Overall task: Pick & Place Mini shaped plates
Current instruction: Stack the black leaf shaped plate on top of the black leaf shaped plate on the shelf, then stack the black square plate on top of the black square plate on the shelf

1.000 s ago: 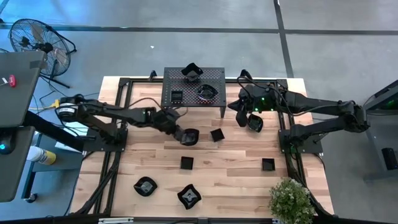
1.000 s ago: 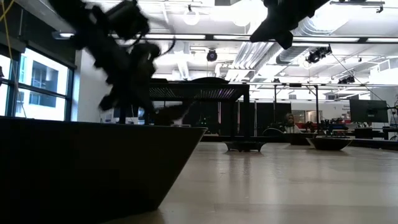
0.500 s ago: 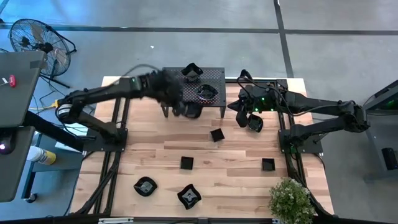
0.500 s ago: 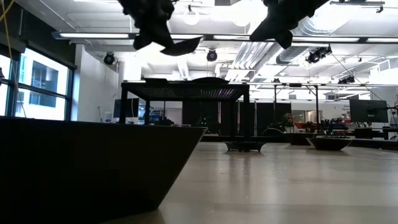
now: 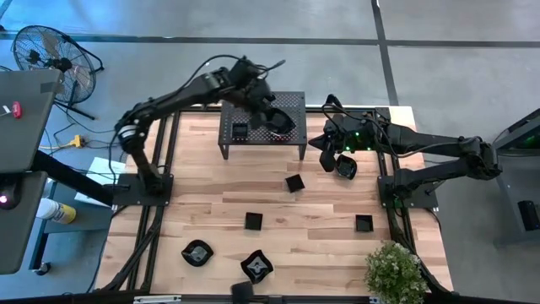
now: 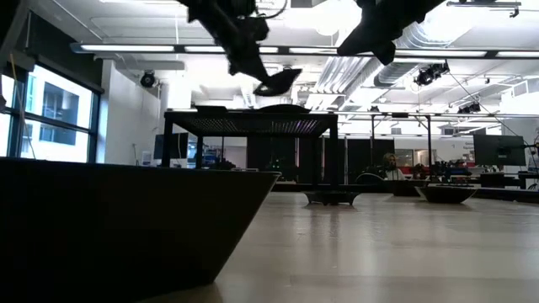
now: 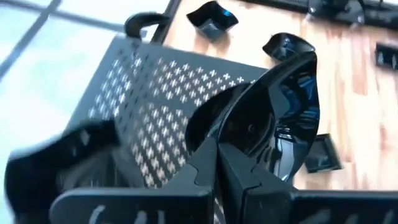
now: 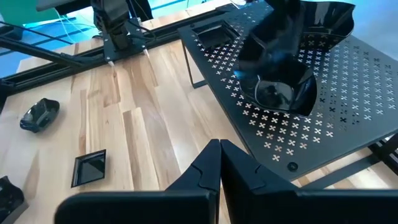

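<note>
My left gripper (image 7: 217, 155) is shut on a rounded glossy black dish (image 7: 273, 118). It hovers over the black perforated rack (image 5: 291, 145) at the table's far edge, and the low view shows this dish (image 6: 278, 82) above the rack top. On the rack sit a wavy dish (image 8: 329, 22), a rounded dish (image 8: 280, 93) and a square dish (image 8: 211, 34). My right gripper (image 8: 219, 162) is shut and empty, raised to the right of the rack. Several more dishes rest on the wood, among them a square one (image 5: 294, 182) and a wavy one (image 5: 257, 267). My left gripper pinches the dish by its rim (image 7: 233, 134) between its two fingers, which come slanting down from above. The dish is lifted clear above the rack top and hangs tilted off the fingertips.
The rack (image 7: 161, 93) stands on legs at the far edge. Dishes lie scattered over the near half of the table: a square one (image 5: 253, 221), another square one (image 5: 364, 224) and a rounded one (image 5: 197, 252). A potted plant (image 5: 394, 272) stands at the near right corner.
My left gripper has carried the dish up off the middle of the table and toward the far edge. It has risen above the rack and ended over the rack's right part. The dish has gone from table level to lifted clear above the rack top.
</note>
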`<state>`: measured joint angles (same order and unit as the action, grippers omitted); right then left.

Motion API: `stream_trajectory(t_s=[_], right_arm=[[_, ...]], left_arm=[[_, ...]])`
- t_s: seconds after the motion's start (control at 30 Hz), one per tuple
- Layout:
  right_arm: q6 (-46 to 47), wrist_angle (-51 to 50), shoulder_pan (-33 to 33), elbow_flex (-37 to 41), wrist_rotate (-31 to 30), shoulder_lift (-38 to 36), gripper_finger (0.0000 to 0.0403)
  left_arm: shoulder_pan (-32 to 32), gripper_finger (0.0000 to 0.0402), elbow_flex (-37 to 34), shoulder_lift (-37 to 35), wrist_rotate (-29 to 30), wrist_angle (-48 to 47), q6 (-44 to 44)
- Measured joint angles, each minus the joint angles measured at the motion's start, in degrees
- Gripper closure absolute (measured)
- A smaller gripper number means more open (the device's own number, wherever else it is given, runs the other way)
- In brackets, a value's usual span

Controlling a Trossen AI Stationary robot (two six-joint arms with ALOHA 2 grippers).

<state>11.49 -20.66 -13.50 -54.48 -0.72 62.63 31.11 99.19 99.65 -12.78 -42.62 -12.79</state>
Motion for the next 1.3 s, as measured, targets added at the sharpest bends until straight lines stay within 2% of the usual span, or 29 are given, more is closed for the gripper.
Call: stream_trajectory(t_s=[0.23, 0.63, 0.87, 1.07, 1.2, 1.3], right_arm=[[0.0, 0.2, 0.0, 0.0, -0.9, 0.0, 0.0401], [0.0, 1.6, 0.0, 0.0, -2.8, 0.0, 0.0400], [-0.2, 1.6, 0.0, 0.0, -2.8, 0.0, 0.0394], [-1.1, 1.6, 0.0, 0.0, -4.4, 0.0, 0.0396], [-1.5, 1.6, 0.0, 0.0, -4.5, 0.0, 0.0398], [-1.4, 1.6, 0.0, 0.0, -4.5, 0.0, 0.0399]], left_arm=[[0.0, 0.0401, 2.9, 6.2, -2.1, -0.1, -4.8], [0.0, 0.0396, 3.0, 7.4, -0.8, -0.7, -3.7], [0.0, 0.0339, 3.2, 7.4, -0.6, -1.2, -3.5], [0.0, 0.0303, 7.7, 7.4, 2.2, -3.6, -3.5], [0.7, 0.0310, 13.1, 7.3, 3.2, -7.7, -3.4], [1.3, 0.0343, 17.1, 7.3, 2.1, -15.4, -3.0]])
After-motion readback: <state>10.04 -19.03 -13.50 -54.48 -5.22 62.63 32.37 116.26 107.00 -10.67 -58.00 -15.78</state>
